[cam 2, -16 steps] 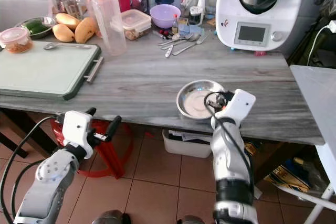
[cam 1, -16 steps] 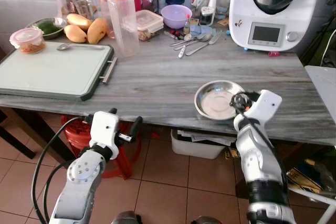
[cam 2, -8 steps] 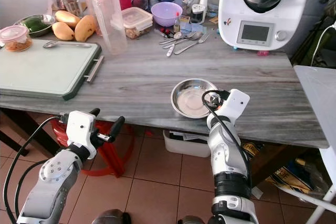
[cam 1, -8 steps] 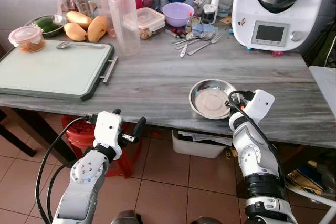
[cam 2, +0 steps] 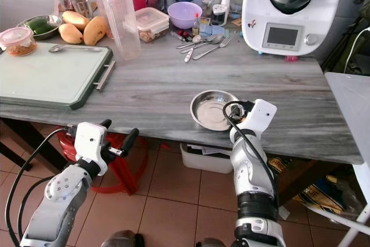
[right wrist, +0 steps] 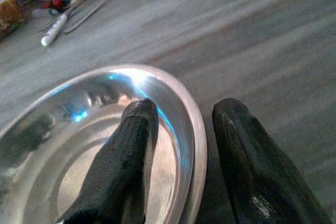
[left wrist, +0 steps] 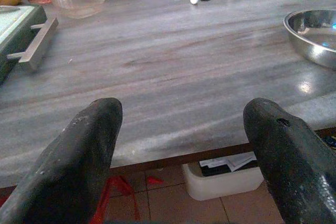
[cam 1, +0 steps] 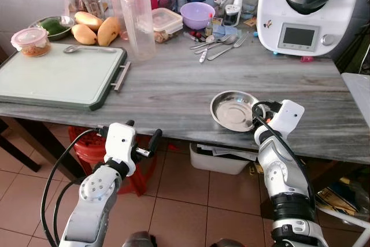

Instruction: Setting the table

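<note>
Left gripper (left wrist: 181,145) in front of table (cam 1: 173,85) edge, fingers spread wide, empty; steel bowl (cam 1: 234,110) well off to its right. Right gripper (right wrist: 181,145) straddles bowl's near rim, one finger inside, one outside.

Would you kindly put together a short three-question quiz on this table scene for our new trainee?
1. True or false: the right gripper straddles the rim of the round steel plate.
2. Which lies on the green cutting board: A) a fork, B) a spoon, C) a knife?
3. Fill in: the left gripper hovers in front of the grey table edge with its fingers ____.

Key: 1 true; 2 B, the metal spoon; 3 open.
</note>
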Robot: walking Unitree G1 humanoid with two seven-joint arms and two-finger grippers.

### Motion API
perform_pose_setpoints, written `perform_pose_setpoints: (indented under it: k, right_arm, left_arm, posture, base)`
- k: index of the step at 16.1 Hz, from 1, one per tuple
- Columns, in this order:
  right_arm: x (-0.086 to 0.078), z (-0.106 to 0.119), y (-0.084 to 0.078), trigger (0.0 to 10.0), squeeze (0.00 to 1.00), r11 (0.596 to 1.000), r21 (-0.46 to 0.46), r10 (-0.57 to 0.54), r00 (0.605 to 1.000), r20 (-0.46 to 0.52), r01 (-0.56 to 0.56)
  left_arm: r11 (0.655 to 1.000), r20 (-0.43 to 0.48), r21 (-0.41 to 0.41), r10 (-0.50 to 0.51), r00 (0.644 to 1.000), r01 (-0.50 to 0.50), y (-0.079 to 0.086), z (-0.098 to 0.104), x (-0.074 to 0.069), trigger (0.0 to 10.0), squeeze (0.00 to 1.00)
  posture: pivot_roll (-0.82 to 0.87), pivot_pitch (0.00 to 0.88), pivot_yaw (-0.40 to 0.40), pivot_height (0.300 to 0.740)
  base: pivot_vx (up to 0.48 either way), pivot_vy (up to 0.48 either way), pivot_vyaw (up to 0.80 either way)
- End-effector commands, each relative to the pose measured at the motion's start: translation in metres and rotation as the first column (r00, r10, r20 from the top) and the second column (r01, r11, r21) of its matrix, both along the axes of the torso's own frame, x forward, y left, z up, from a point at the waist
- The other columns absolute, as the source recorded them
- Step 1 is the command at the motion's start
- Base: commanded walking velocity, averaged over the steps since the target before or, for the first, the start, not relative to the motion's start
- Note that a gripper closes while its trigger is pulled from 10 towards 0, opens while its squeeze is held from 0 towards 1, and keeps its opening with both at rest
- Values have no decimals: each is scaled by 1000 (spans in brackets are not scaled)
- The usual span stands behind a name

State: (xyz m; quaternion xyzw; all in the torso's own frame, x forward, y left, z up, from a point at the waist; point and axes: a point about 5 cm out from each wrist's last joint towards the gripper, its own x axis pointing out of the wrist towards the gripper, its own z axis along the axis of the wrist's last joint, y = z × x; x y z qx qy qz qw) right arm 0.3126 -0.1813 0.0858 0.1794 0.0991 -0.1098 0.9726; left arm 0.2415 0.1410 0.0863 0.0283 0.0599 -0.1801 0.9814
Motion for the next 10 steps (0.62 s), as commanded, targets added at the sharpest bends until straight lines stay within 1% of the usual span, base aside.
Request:
perform_pose_setpoints:
  k: [1, 2, 4, 5, 7, 8, 10]
  right_arm:
    - [2, 11, 0, 10000, 1000, 1000, -28, 12, 998, 54, -11]
    - [4, 19, 0, 10000, 1000, 997, -74, 29, 995, 95, -21]
    - [4, 26, 0, 10000, 1000, 995, -101, 36, 990, 135, -23]
    - [2, 29, 0, 10000, 1000, 990, -138, 40, 987, 156, -18]
    - [-2, 38, -2, 10000, 1000, 972, -235, 54, 978, 202, -5]
    - [-7, 39, -3, 10000, 1000, 970, -245, 50, 975, 216, 5]
    - [-18, 41, -1, 10000, 1000, 958, -286, 58, 971, 233, 11]
  left_arm:
    - [1000, 18, 3, 2, 1000, -3, -1, 6, 3, 10000, 0]
    - [1000, 15, 7, 10, 1000, -10, -2, 5, 3, 10000, 0]
    - [1000, 15, 10, 18, 1000, -18, -2, 5, 5, 10000, 0]
    - [1000, 18, 10, 25, 1000, -26, -2, 5, 5, 10000, 0]
    - [997, -25, -60, 45, 999, -46, -3, 5, 5, 10000, 0]
    - [998, -10, -40, 49, 999, -49, -2, 5, 6, 10000, 0]
    - [998, -3, -29, 52, 999, -52, -4, 5, 6, 10000, 0]
  posture:
    - [26, 0, 9, 740]
    - [24, 0, 10, 740]
    - [23, 0, 10, 740]
    - [23, 0, 10, 740]
    - [20, 0, 7, 740]
    - [17, 0, 5, 740]
    - [13, 0, 2, 740]
  base:
    - [0, 0, 0]
    - [0, 0, 0]
    - [0, 0, 0]
    - [0, 0, 0]
    - [0, 0, 0]
    - [0, 0, 0]
    - [0, 0, 0]
